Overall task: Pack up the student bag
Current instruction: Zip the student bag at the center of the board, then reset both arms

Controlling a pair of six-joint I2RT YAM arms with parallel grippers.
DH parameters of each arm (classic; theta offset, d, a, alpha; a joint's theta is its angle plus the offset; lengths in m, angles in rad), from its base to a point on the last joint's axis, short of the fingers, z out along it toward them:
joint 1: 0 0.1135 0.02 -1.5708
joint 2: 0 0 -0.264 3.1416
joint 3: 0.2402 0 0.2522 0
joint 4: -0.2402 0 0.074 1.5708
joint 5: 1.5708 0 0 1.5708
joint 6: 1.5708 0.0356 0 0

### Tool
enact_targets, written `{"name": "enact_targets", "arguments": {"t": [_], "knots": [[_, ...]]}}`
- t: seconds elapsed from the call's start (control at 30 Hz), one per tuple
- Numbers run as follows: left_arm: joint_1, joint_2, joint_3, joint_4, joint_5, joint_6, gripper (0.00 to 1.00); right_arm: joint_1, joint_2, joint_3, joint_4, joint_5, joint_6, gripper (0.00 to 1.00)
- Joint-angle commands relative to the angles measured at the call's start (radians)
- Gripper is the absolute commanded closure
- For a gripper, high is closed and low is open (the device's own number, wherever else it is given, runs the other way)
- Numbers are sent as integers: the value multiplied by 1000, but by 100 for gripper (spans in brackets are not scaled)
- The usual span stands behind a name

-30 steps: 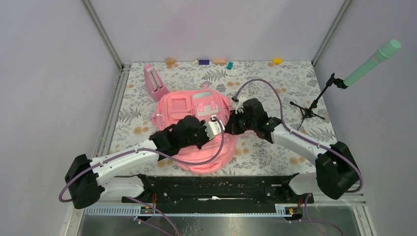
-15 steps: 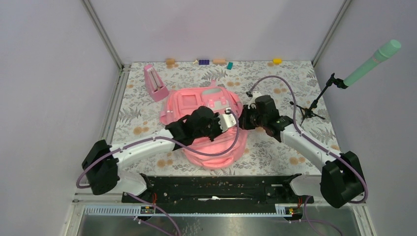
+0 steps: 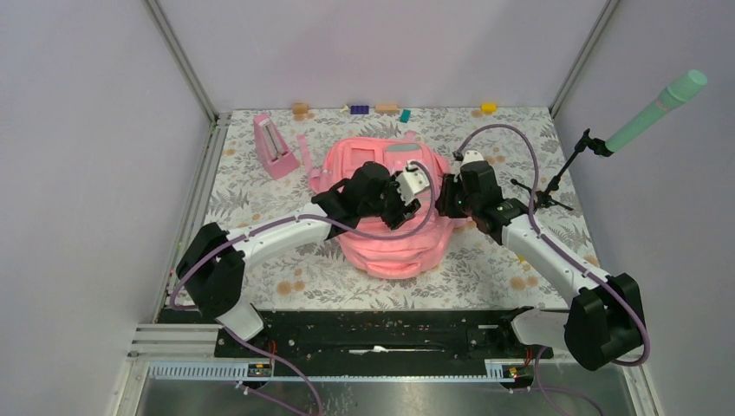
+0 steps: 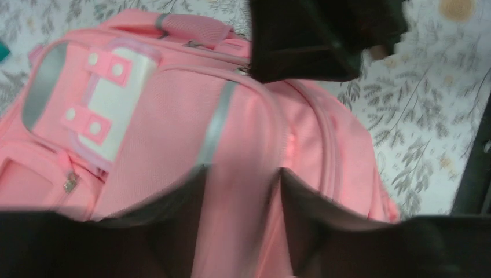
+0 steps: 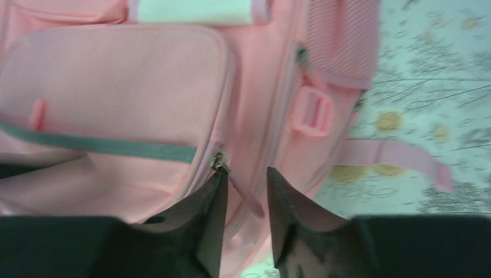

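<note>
The student bag (image 3: pixel 390 247), a large pink backpack, lies front-up in the middle of the table. My left gripper (image 3: pixel 400 212) hangs over its upper middle. My right gripper (image 3: pixel 444 204) is at the bag's upper right edge. In the left wrist view the jaws (image 4: pixel 242 171) stand apart over the pink fabric (image 4: pixel 162 110), gripping nothing. In the right wrist view the gripper (image 5: pixel 245 171) is open beside a metal zip slider (image 5: pixel 219 161). A pink pull tab (image 5: pixel 246 197) hangs loose between the fingers. The bag's front pocket (image 5: pixel 116 87) fills the left of that view.
A small pink triangular stand (image 3: pixel 276 147) is left of the bag at the back. Small coloured blocks (image 3: pixel 381 108) line the far edge. A black tripod (image 3: pixel 546 191) with a green tube (image 3: pixel 659 108) stands at the right. A loose strap (image 5: pixel 394 159) lies on the cloth.
Both arms have carried the bag back and to the right across the table. Both grippers, shut on it earlier, now stand open.
</note>
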Motion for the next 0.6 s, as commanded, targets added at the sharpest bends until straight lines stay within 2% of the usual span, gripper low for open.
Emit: {"name": "enact_targets", "arguments": {"t": [0.0,0.07,0.1,0.3,0.43,0.57], "knots": [[58,-41,31,78,-90,-99,30,-34,-44,63,-101,78,-51,52],[63,-70,3,132,-90,-137,17,-34,-63,76,-121,41,-76,35],[64,-82,-6,142,-87,-154,15,-33,-73,82,-134,31,-88,28],[90,-166,-31,142,-111,-284,4,-36,-157,95,-210,28,-150,7],[162,-272,-116,166,-98,-379,1,-70,-226,95,-278,60,-171,1],[250,-418,-173,90,-196,-472,1,-139,-312,86,-324,72,-157,0]]}}
